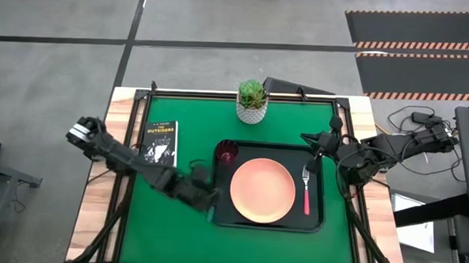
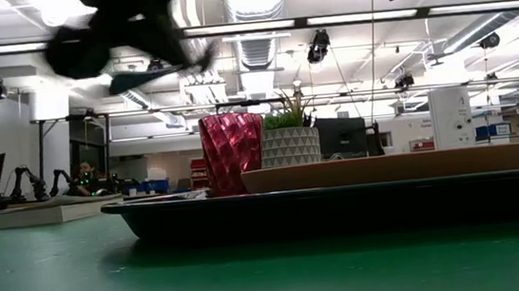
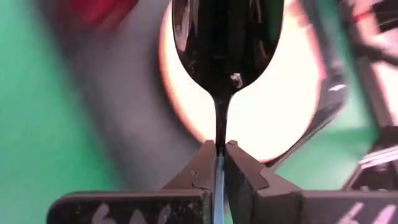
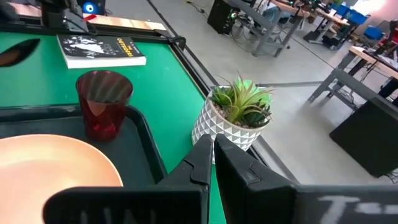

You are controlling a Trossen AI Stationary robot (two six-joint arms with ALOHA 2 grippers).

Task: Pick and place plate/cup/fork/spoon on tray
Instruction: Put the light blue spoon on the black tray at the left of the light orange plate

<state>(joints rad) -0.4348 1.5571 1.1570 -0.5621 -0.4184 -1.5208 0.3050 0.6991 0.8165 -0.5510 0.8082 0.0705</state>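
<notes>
In the left wrist view the spoon (image 3: 227, 46) runs past the frame's edge, its blue handle mostly buried between the fingers (image 3: 202, 174) — and the plate (image 3: 280, 118), cup (image 3: 96, 11) and tray (image 3: 118, 112) behind are blurred. The low view smears the left arm (image 2: 119, 30).
</notes>
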